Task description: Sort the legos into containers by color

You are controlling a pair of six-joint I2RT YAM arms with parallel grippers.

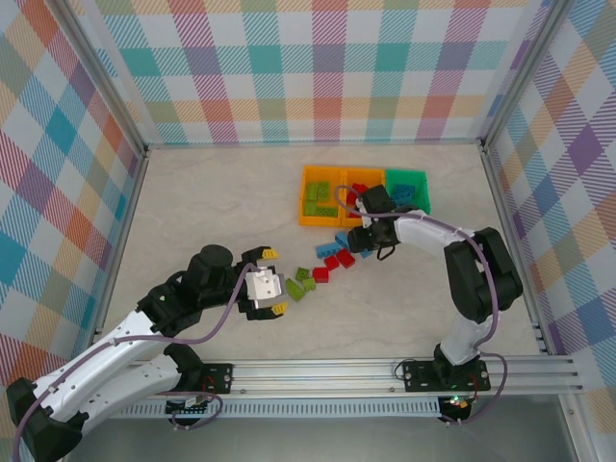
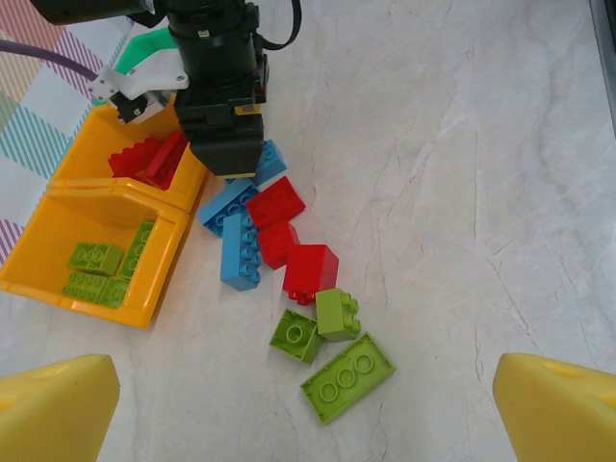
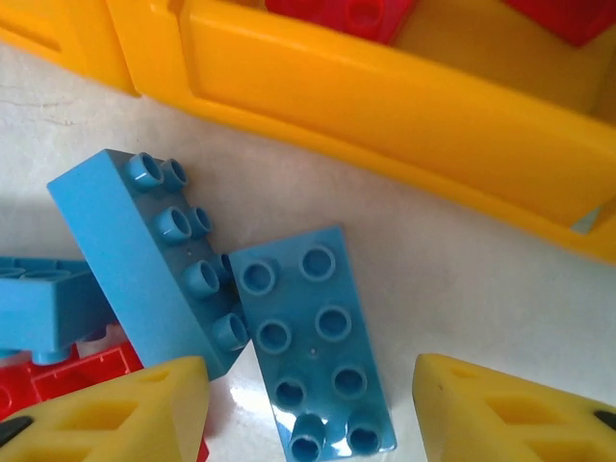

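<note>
Pinch the flat blue lego (image 3: 313, 351), studs-up on the table (image 3: 452, 279) just beside the orange container (image 3: 385, 106), across its long smooth sides, likely light, stiff and slippery, with the right gripper (image 3: 313, 409) parted empty astride it; leave the left gripper (image 1: 273, 281) splayed, empty.

A pale marbled bench (image 1: 221, 192) fills the middle of the frame under even, soft light. Pastel plaid walls (image 1: 318, 67) enclose it at top, left and right, with grey metal posts (image 1: 104, 77) at the corners.
</note>
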